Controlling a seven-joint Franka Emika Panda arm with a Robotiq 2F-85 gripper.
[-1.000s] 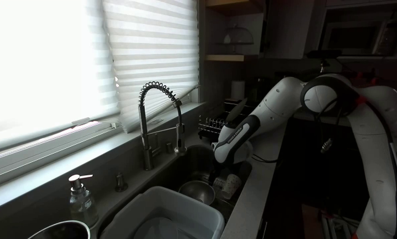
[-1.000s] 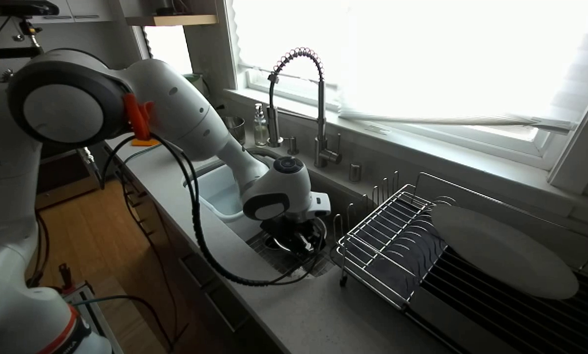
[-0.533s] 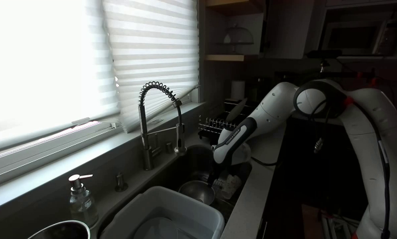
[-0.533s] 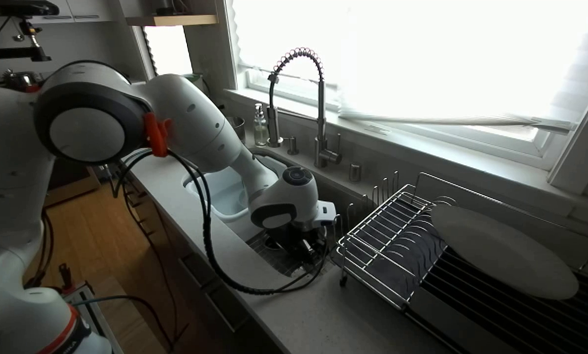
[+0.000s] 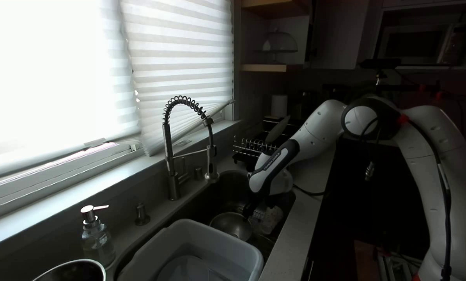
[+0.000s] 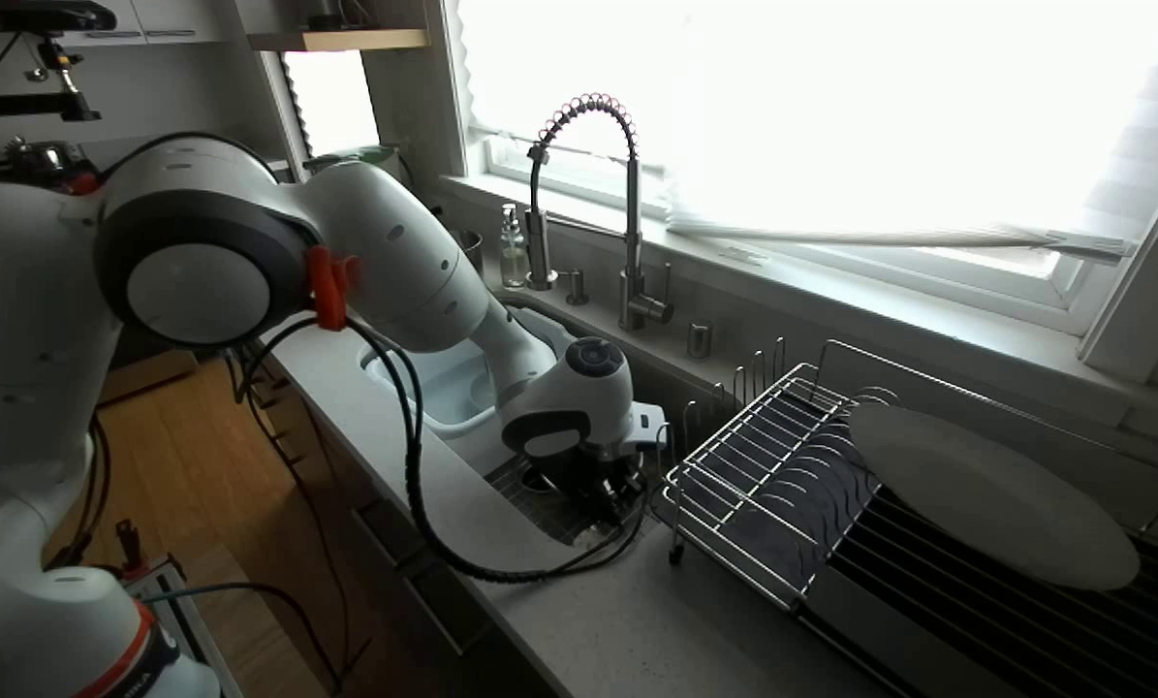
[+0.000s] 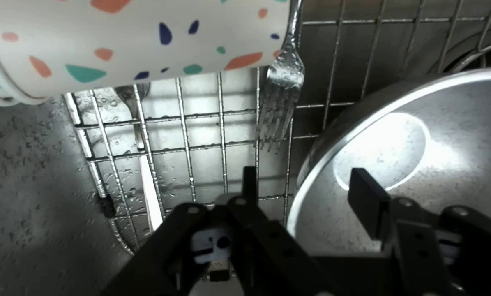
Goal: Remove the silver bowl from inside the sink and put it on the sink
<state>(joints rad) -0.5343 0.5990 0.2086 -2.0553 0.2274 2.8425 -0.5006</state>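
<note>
The silver bowl [image 5: 233, 224] lies in the dark sink [image 5: 233, 183] beside the pale tub. In the wrist view the bowl [image 7: 335, 230] fills the right side, with its bright rim running up between the fingers. My gripper [image 7: 309, 191] is open and points down. Its left finger is over the wire grid outside the rim and its right finger is over the bowl's inside. I cannot tell whether either finger touches the bowl. The gripper also shows in an exterior view [image 5: 250, 210], at the bowl's edge. In an exterior view [image 6: 608, 490] the arm and gripper hide the bowl.
A speckled cup [image 7: 146, 37] and a fork [image 7: 285, 72] lie on the wire grid [image 7: 224, 152], close to the gripper. The pale tub [image 5: 217, 242] stands beside the bowl. The tall tap [image 5: 170, 164] rises behind the sink. A wire dish rack [image 6: 734, 485] stands by the sink.
The arm has come down and my gripper has sunk lower into the sink, over the bowl's edge. The hand has shifted slightly toward the dish rack. The bowl has not visibly moved.
</note>
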